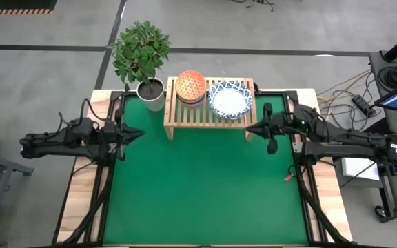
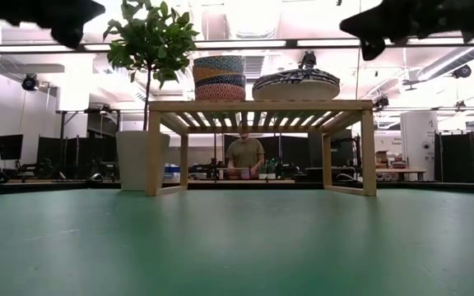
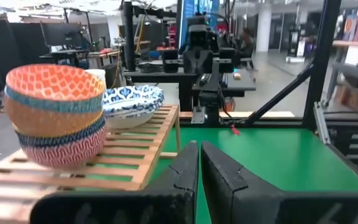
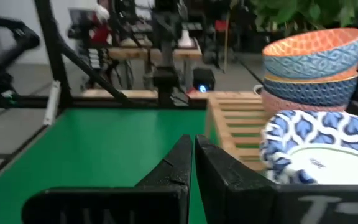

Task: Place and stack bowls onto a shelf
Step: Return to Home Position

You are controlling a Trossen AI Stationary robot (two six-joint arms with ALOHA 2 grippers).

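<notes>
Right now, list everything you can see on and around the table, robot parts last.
Low light-wood slatted shelf: one, at the table's far edge.
Small patterned bowls: one stack, orange-red dotted on top, on the shelf's left half.
Wide white bowls with blue-patterned rims: one stack, on the shelf's right half.
Leafy green plant in white pot: one, left of the shelf.
Green table mat: one, under the shelf.
Person: one, in the room behind.
Left pincer: shut, empty, table's left side.
Right pincer: shut, empty, near the shelf's right end.

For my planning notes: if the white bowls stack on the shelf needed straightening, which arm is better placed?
Right. The right gripper hovers beside the end of the shelf carrying the white bowls; the left gripper is off the other end.
</notes>
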